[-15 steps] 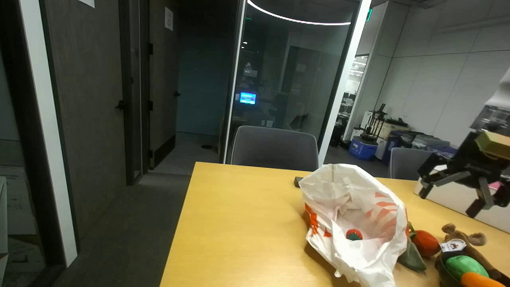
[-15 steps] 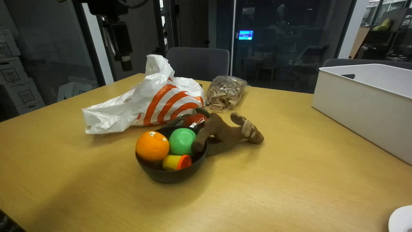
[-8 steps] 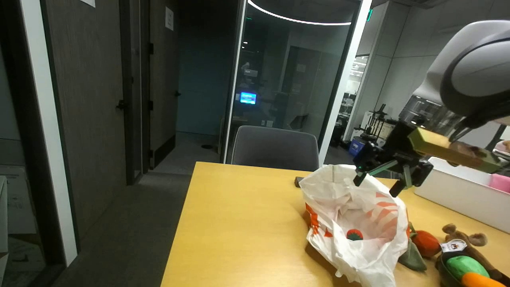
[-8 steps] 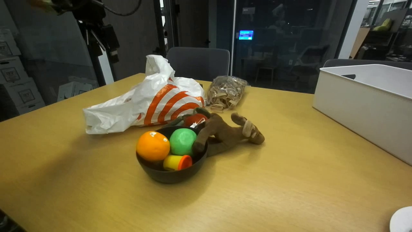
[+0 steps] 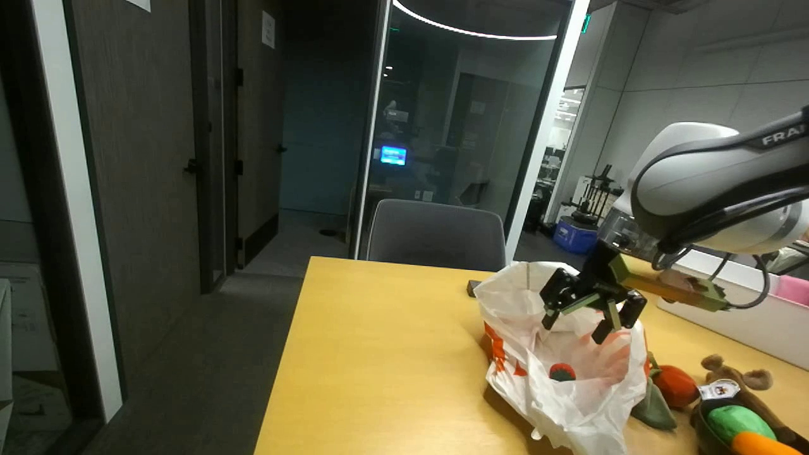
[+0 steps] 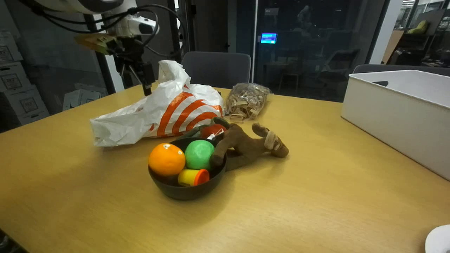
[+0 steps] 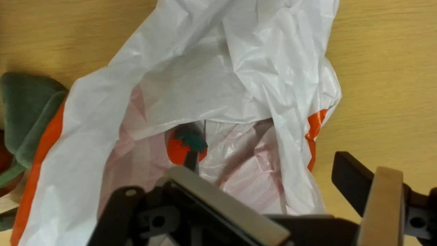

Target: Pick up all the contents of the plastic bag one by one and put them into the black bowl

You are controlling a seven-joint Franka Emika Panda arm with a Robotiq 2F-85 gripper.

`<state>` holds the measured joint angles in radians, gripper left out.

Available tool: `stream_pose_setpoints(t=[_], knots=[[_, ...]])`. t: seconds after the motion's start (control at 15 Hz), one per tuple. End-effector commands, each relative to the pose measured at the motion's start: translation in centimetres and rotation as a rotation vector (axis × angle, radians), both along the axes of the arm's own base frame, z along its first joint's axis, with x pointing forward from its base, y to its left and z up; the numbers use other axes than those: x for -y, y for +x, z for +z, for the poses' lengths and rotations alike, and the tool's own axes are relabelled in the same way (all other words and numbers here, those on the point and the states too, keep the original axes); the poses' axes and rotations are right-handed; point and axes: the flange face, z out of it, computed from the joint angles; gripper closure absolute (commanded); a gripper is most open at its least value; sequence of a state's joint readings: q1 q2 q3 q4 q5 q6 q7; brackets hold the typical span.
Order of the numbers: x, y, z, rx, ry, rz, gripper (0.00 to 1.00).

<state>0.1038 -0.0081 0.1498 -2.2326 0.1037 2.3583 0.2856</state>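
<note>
Yellow table (image 5: 373,360), glass wall (image 5: 468,120), white bag (image 6: 165,114)

"What stands behind the yellow table (image 5: 354,354)?"

"A grey chair (image 5: 436,234), and farther back a tall glass panel (image 5: 486,145), in which a curved line of white light (image 5: 505,38) shows."

"And at the sides?"

"In an exterior view, a dark door (image 5: 136,189) is at the left, a dark grey floor (image 5: 208,366) before it, and a pale wall (image 5: 682,107) at the right. Pale boxes (image 6: 17,100) are stacked in an exterior view, near the left edge."
</note>
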Motion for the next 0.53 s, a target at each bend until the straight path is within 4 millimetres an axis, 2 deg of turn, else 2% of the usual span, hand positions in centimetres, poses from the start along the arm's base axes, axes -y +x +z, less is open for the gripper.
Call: stream_pose_setpoints(t=[0.0,0.47], knots=[[0.5,2.2,-1.8,0.011,0.015,0.0,0.0],[2.5,5.3,-6.8,-0.041,0.007,-0.066,0.0]])
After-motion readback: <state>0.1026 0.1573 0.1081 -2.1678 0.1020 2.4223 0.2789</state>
